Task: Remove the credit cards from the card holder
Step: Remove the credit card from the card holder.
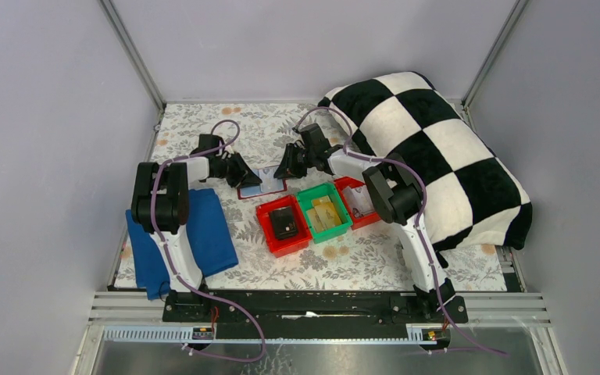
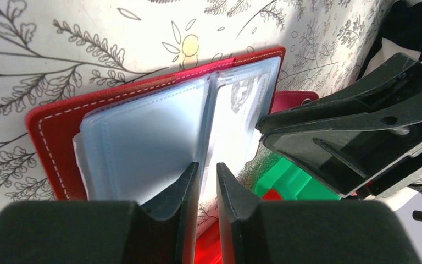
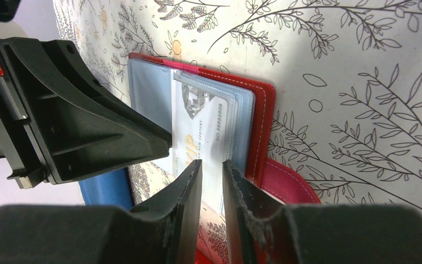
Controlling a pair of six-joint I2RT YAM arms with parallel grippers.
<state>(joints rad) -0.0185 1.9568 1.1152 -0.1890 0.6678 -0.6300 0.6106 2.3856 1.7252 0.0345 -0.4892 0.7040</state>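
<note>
The card holder (image 1: 262, 186) lies open and flat on the floral table cover (image 1: 203, 133), at the centre of the top view, pockets up, between the two grippers.

The left gripper (image 2: 207, 179) stands at the holder's lower edge in its wrist view. Its jaws are a narrow slit apart, in line with the centre fold, and nothing is seen held between them.

The right gripper (image 3: 211, 173) also shows a narrow gap. A printed credit card (image 3: 200, 126) sits in the pocket page directly ahead of its fingertips, at the centre of the right wrist view. The card's long axis runs from the fingertips toward the upper left of that frame, so the card points end-on at the gap. Its lower end appears to reach the gap, but whether the pads touch it cannot be told.

Judgement: the right arm is nearer to this card and is lined up to draw it out lengthwise. The left arm is placed to steady the holder. The other page shows only pale blue pockets, and whether cards are inside cannot be told.
</note>
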